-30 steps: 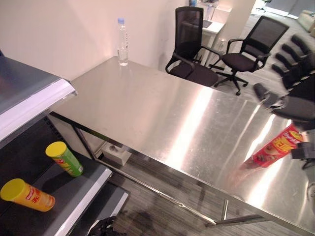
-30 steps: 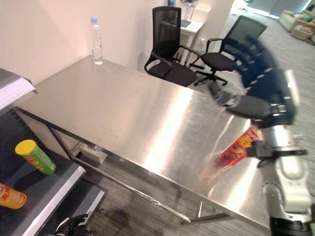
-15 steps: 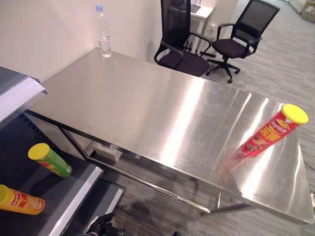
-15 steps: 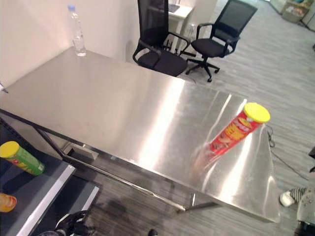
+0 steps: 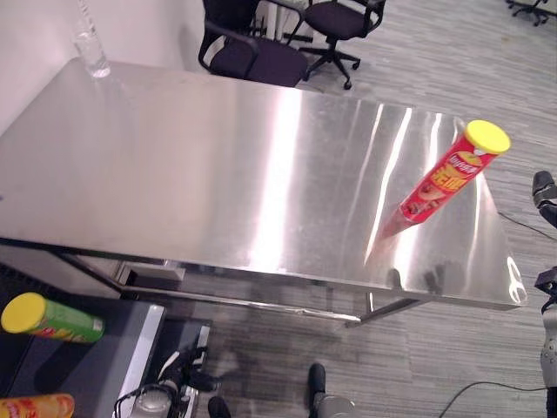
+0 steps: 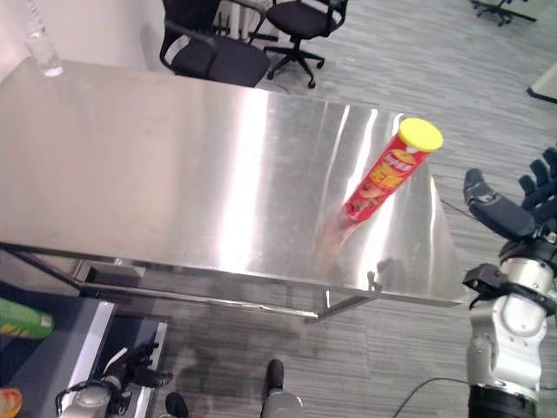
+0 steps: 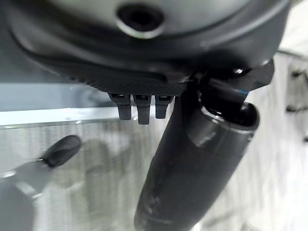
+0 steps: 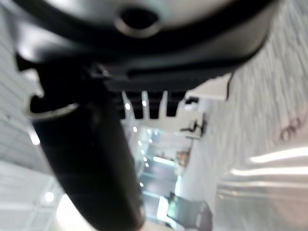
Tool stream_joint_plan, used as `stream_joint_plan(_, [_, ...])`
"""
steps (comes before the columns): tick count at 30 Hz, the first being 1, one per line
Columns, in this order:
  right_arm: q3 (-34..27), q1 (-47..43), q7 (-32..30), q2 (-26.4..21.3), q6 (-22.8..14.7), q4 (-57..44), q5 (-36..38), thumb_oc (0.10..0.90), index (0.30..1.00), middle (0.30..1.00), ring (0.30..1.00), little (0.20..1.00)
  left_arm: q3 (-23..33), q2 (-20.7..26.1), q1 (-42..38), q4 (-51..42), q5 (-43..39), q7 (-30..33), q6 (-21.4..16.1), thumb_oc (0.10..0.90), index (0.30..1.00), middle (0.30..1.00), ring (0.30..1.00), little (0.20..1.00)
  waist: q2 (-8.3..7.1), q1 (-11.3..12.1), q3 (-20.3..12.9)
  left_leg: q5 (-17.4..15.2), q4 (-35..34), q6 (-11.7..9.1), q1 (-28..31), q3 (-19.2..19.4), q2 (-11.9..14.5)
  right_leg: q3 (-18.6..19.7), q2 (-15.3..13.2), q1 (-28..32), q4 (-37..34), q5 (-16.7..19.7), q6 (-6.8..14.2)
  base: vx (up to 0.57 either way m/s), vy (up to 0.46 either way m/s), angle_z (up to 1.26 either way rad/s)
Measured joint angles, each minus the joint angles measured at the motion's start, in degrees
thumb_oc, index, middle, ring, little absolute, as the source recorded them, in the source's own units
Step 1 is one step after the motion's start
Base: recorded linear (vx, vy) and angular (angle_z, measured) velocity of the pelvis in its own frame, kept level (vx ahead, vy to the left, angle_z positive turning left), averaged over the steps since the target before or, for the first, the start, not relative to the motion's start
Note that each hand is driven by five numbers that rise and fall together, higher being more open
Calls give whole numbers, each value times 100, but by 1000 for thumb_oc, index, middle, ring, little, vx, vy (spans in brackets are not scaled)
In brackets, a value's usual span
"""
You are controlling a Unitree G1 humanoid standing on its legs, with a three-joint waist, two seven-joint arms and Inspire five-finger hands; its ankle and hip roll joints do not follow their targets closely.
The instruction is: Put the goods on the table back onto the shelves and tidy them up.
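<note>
One red can [image 5: 448, 178] stands on the counter [image 5: 218, 174], right of centre in the left eye view, close to the counter's right end, yellow lid up and nothing touching it. That's the item left to shelve. The right hand [image 6: 513, 209] hangs at the right edge of the right eye view, off the counter's end and well apart from the can, its fingers [image 6: 544, 174] spread straight and holding nothing.

My read: the step in hand is the reach for that can. To do it well, bring the hand in from the right at mid-body height, thumb on one side and fingers on the other, and close only once the can sits deep between them. It's tall and narrow, so a nudge near the lid would likely tip it and send it rolling toward the edge. Then carry it upright toward the shelf at lower left.

Down in that lower-left corner a green can [image 5: 52, 318] stands upright on the shelf [image 5: 130, 366], with an orange can [image 5: 35, 407] below it, cut off by the frame's bottom edge. Neither should want straightening.

A bottle [image 5: 89, 43] at the upper left is cropped at the top. The left hand [image 7: 192, 159] fills the left wrist view with straight, empty fingers over the floor. How much shelf space is free, I can't tell.
</note>
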Motion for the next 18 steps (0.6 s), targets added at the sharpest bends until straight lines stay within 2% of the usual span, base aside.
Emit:
stream_joint_plan(1, [0, 2, 84, 0, 0, -40, -1, 800, 900, 900, 900, 900, -11, 85, 30, -9, 0, 0, 3, 800, 900, 900, 900, 900, -128, 125, -76, 40, -59, -56, 66, -59, -110, 14, -184, 224, -42, 63, -8, 70, -96, 24])
stream_joint_plan(2, [26, -43, 141, 0, 3, -75, 3, 800, 900, 900, 900, 900, -7, 126, 96, -7, 2, 1, 6, 800, 900, 900, 900, 900, -219, 211, -135, 101, -133, -127, 107, -60, -157, 2, -210, 360, -226, -24, 137, 81, -220, 10])
stream_joint_plan(4, [82, -184, 226, -10, 4, -226, 4, 800, 900, 900, 900, 900, 56, 155, 252, 1, 2, 11, 27, 800, 900, 900, 900, 900, -273, 453, -171, 170, -237, -237, 197, 44, -169, -14, -117, 546, -647, -120, 260, 44, -158, -25])
stream_joint_plan(5, [114, -267, 265, -22, 0, -247, 5, 800, 900, 900, 900, 900, 87, 116, 313, 0, 4, 9, 44, 800, 900, 900, 900, 900, -267, 464, -167, 213, -239, -297, 194, 58, -128, -27, -90, 550, -655, -215, 320, 35, -102, -19])
stream_joint_plan(8, [138, -323, 308, -29, 122, -173, 49, 800, 900, 900, 900, 900, 171, -158, 633, 5, 3, -23, 135, 800, 900, 900, 900, 900, -88, 431, -257, 291, -229, -423, 190, -31, 168, -47, 250, 606, -653, -336, 220, 34, -137, 5])
stream_joint_plan(9, [127, -317, 308, -30, 142, -173, 77, 800, 900, 900, 900, 900, 139, -258, 688, 5, 3, -69, 146, 800, 900, 900, 900, 900, -94, 403, -269, 314, -232, -459, 192, -87, 235, -124, 324, 653, -653, -382, 153, 37, -134, 16])
stream_joint_plan(10, [116, -316, 313, -29, 142, -173, 81, 800, 900, 900, 900, 900, 98, -373, 648, 2, 3, -124, 148, 800, 900, 900, 900, 900, -191, 377, -334, 369, -230, -540, 158, -161, 292, -172, 387, 665, -654, -426, 94, 47, -107, 15])
stream_joint_plan(13, [119, -315, 318, -28, 141, -180, 101, 800, 900, 900, 900, 900, 51, -349, 626, 4, 3, -121, 149, 800, 900, 900, 900, 900, -307, 383, -427, 386, -239, -561, 145, -222, 263, -225, 360, 730, -656, -522, 91, 21, -25, 17])
stream_joint_plan(18, [117, -297, 385, -28, 118, -205, 232, 800, 900, 900, 900, 900, 36, -276, 738, 7, 7, -123, 169, 800, 900, 900, 900, 900, -336, 391, -768, 406, -247, -566, 108, -340, 259, -332, 360, 771, -657, -557, 102, 1, 0, 11])
